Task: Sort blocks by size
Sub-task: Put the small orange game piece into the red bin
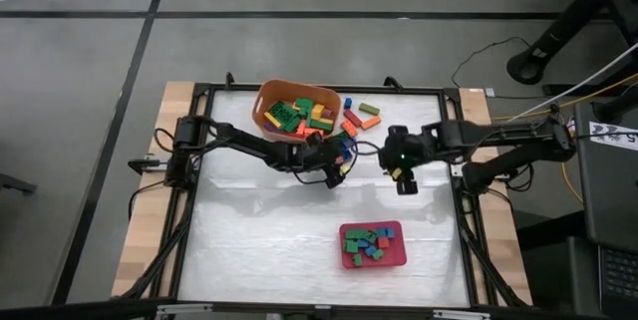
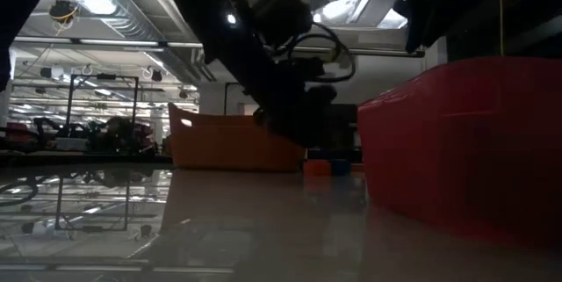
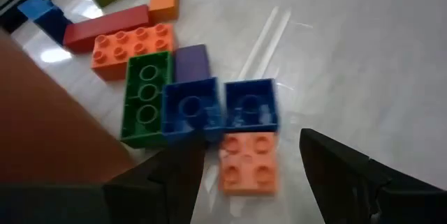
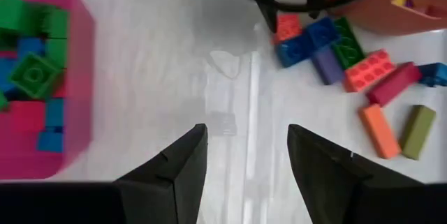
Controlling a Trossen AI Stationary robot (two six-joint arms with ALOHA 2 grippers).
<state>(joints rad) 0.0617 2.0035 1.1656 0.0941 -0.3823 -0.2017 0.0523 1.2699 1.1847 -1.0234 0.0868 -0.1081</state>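
Loose blocks lie flat on the table by the orange tub point(image 1: 294, 111), which holds several more. My left gripper point(image 3: 249, 144) is open and low over this cluster; its fingers stand on either side of a small orange square brick point(image 3: 248, 162). Two blue bricks point(image 3: 220, 107), a long green one point(image 3: 145, 95), a purple one point(image 3: 190, 62) and an orange one point(image 3: 133, 46) lie just beyond it. My right gripper point(image 4: 248, 132) is open and empty over bare table, between the cluster point(image 4: 328, 46) and the pink-red tray point(image 4: 35, 77).
The pink-red tray point(image 1: 372, 244), with several small blocks inside, stands near the table's front, right of centre. Long red, orange and olive bricks point(image 1: 357, 116) lie right of the tub. In the low view the tray wall point(image 2: 465, 141) stands close in front.
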